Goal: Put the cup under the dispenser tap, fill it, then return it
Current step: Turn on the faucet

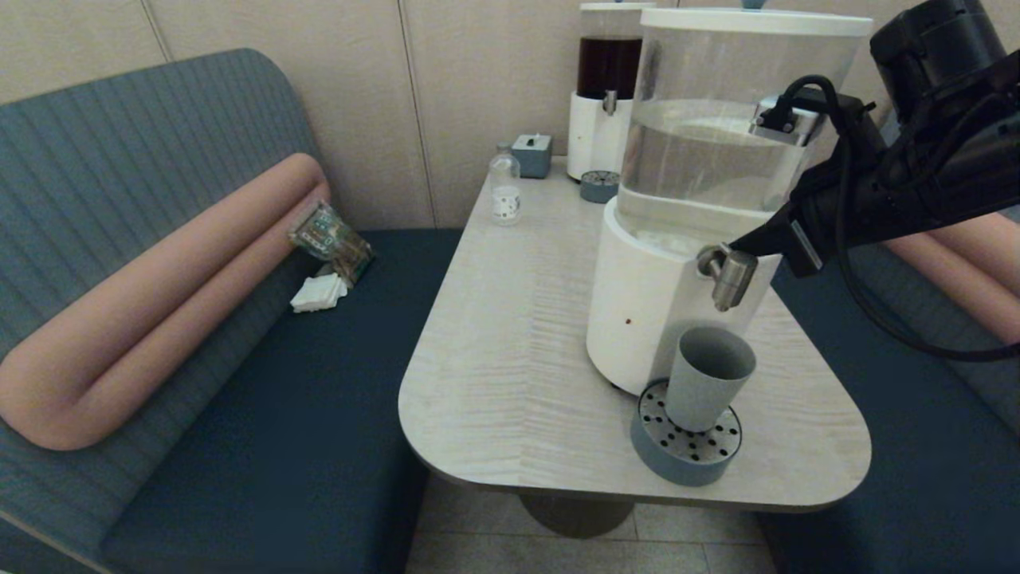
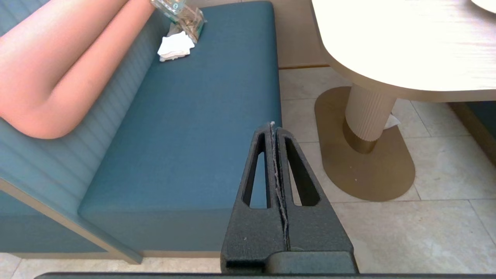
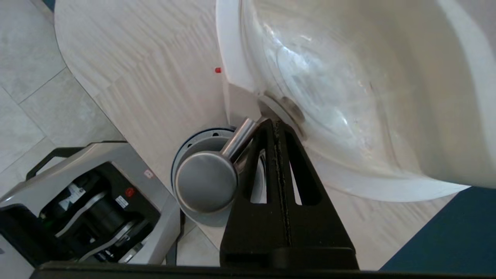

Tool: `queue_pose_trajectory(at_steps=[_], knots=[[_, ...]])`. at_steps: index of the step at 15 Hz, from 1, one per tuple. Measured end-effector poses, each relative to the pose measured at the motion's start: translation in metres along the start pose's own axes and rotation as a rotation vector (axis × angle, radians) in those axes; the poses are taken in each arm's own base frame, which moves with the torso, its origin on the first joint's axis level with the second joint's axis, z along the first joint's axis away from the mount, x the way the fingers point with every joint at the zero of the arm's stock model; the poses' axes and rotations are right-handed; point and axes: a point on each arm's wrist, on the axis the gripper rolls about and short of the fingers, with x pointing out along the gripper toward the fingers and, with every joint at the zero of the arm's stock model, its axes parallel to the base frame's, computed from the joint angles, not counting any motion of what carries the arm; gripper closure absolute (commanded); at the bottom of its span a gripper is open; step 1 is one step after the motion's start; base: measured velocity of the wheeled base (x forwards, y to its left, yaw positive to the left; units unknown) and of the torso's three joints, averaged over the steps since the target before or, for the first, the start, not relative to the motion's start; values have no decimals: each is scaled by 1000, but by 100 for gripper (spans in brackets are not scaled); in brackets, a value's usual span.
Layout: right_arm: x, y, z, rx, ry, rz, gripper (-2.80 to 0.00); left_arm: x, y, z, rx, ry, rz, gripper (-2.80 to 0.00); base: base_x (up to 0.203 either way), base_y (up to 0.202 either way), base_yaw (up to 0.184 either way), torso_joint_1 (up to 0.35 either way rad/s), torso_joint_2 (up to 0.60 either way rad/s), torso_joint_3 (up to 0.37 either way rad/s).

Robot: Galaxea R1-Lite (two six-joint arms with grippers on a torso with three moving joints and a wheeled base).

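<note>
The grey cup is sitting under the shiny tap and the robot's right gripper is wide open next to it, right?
Not quite. The right gripper is shut, fingers pressed together beside the dispenser tap, as the right wrist view shows. The cup does sit under it.

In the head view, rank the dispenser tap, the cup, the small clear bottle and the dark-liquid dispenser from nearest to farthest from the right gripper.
1. Dispenser tap, right at the right gripper.
2. Cup, below the tap on the drip tray.
3. Dark-liquid dispenser, at the table's back.
4. Small clear bottle, back left.

Left tool [image 2: 274, 128] closed, above bench [image 2: 186, 128].
</note>
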Motion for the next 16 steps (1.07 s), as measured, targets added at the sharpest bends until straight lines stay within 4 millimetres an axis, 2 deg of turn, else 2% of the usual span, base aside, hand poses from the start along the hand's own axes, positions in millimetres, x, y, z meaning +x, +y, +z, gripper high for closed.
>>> queue_pose_trajectory(at_steps=[16], knots=[[5,10,4,-57,-24,72,0,0,0,0,0,-1,0,0,0,0,0,0,0,0]])
